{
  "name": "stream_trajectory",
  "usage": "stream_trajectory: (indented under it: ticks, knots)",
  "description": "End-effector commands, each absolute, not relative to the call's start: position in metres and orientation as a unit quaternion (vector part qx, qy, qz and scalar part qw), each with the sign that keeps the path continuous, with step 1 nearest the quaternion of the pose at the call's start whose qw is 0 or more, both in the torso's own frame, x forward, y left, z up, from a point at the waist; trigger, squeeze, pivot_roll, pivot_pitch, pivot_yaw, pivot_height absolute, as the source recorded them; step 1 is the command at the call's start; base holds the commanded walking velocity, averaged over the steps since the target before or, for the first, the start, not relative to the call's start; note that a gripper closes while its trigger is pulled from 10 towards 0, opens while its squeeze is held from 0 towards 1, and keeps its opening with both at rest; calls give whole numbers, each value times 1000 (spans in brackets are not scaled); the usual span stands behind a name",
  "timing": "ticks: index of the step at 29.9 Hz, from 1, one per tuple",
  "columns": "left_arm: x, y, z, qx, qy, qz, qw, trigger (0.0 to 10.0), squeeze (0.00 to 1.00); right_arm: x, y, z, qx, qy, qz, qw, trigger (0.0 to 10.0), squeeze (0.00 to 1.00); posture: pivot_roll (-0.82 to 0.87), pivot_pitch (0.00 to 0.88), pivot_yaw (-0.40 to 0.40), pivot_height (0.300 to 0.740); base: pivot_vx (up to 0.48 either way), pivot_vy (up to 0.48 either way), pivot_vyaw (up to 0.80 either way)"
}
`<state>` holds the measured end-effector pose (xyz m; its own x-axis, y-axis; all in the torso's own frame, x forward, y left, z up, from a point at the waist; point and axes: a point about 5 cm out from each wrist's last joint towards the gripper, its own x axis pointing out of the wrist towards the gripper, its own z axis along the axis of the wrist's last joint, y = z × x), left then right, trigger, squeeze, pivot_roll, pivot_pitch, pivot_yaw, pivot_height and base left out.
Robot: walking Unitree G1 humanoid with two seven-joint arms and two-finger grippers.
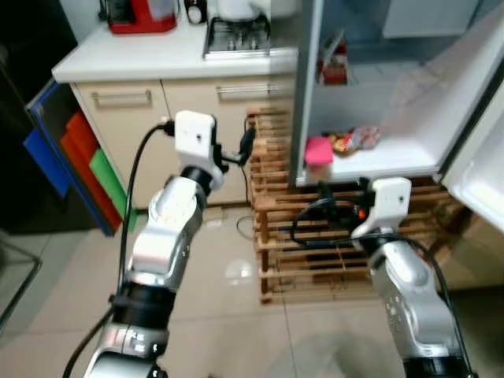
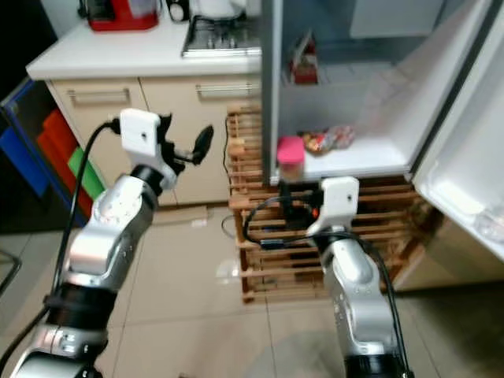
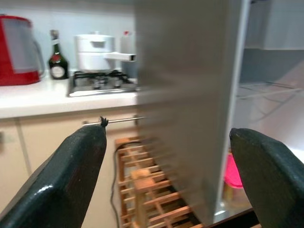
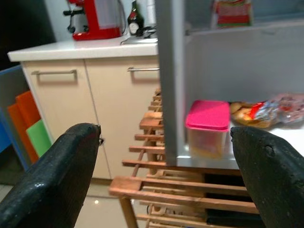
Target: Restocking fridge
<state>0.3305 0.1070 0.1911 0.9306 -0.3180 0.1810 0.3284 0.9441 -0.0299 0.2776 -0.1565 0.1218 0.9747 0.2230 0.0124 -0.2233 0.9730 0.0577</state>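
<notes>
While both pincers gape empty, right pincer nears fridge shelf edge, pink-lidded tub just inside.

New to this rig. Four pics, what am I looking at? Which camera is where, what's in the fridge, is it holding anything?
It is a humanoid robot with two silver arms, each ending in two long black fingers. The two wide pictures come from a stereo camera on its head, looking down and forward; the other two come from cameras on the wrists, looking out between the fingers.

In front of it stands an open fridge set on a wooden rack. On the lower shelf sit a pink-lidded container and a packet of food; a carton stands on the shelf above. To the left is a kitchen counter with a red appliance and a gas hob.

The left gripper is raised near the cabinets; the right gripper points toward the fridge. Both are open and hold nothing.
</notes>
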Motion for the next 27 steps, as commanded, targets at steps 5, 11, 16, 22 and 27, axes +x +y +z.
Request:
stream_trajectory:
  ticks: [5,11,16,22,27]
  knots:
    - [332,111,186,-47,-76,-157,984,10000,0,265,-183,90,3,61,66,996,10000,0,-62,0,64,740,455,0,0]
    - [332,111,186,-49,-76,-161,983,10000,0,262,-187,79,0,81,53,995,10000,0,-62,0,76,740,458,0,0]
    - [333,111,187,-51,-76,-166,982,10000,0,263,-185,75,0,89,49,995,10000,0,-60,0,81,740,445,0,0]
    - [332,112,190,-63,-84,-163,981,10000,0,260,-189,64,-12,116,32,993,10000,0,-50,0,64,740,219,414,0]
    - [331,112,192,-74,-88,-167,979,10000,0,261,-188,63,-11,115,34,993,10000,0,-45,0,64,740,0,480,0]
